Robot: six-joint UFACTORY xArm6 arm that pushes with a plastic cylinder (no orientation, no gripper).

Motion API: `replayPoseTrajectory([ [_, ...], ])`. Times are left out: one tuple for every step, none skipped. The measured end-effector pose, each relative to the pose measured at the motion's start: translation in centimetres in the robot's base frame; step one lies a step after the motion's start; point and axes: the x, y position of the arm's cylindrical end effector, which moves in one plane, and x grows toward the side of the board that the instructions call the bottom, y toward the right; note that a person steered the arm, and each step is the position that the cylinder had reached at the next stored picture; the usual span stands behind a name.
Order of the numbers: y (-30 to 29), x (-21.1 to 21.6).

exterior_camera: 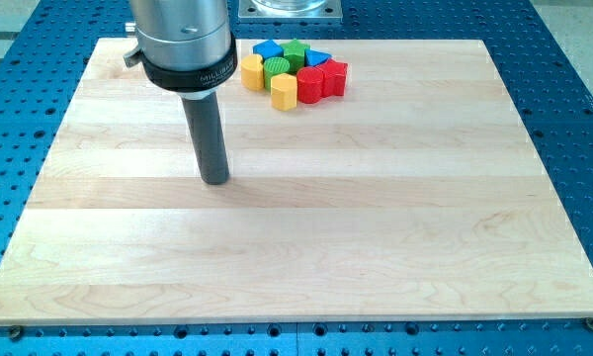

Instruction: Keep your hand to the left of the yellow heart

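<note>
My tip (214, 181) rests on the wooden board (296, 257), left of centre. A tight cluster of blocks lies at the view's top centre. It holds two yellow blocks: one at the cluster's left edge (252, 72) and one at its lower edge (284, 91). I cannot tell which of them is the heart. My tip is below and to the left of both, well apart from them. Also in the cluster are a blue block (268, 48), a blue triangle (319, 58), two green blocks (295, 51) (276, 68) and two red blocks (309, 84) (333, 77).
The arm's grey housing (183, 40) hangs over the board's top left and hides part of it. A metal mount (290, 8) sits beyond the board's top edge. A blue perforated table (573, 119) surrounds the board.
</note>
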Motion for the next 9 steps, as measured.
replayPoseTrajectory([
  [0.2, 0.1],
  [0.2, 0.1],
  [0.2, 0.1],
  [0.2, 0.1],
  [0.2, 0.2],
  [0.2, 0.1],
  [-5.5, -2.3],
  [-8.4, -2.7],
  [-8.4, -2.7],
])
